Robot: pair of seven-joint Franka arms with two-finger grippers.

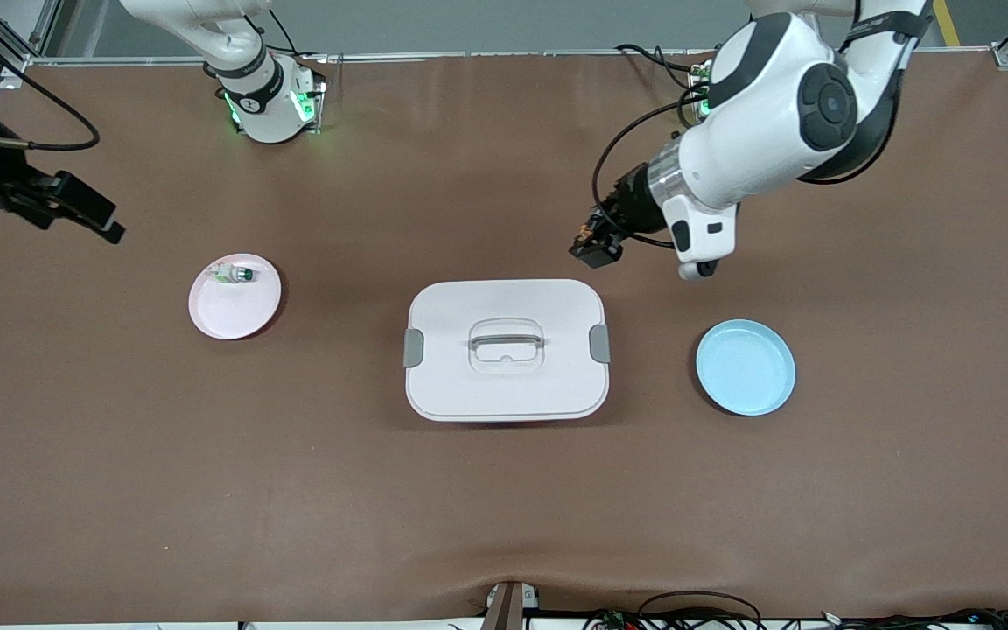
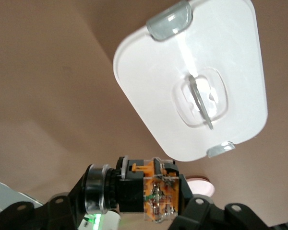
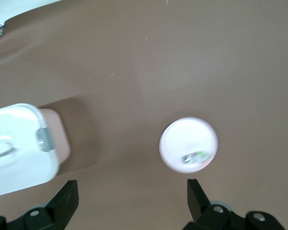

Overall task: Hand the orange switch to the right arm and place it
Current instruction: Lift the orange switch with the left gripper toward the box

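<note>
My left gripper [image 1: 597, 248] is shut on the orange switch [image 1: 589, 232] and holds it in the air over the bare table, just off the white box's edge. In the left wrist view the orange switch [image 2: 145, 194] is a black block with an orange, clear-cased end and a dark round cap, lying crosswise between the fingers of my left gripper [image 2: 137, 197]. My right gripper [image 1: 88, 215] is open and empty, up over the table at the right arm's end. In the right wrist view my right gripper [image 3: 132, 194] has its jaws wide apart.
A white lidded box [image 1: 556, 302] with a handle sits mid-table and also shows in both wrist views [image 2: 149, 91] [image 3: 19, 122]. A pink plate [image 1: 228, 319] [image 3: 182, 132] holds a small whitish green-tipped part [image 1: 234, 275]. A light blue plate [image 1: 745, 366] lies toward the left arm's end.
</note>
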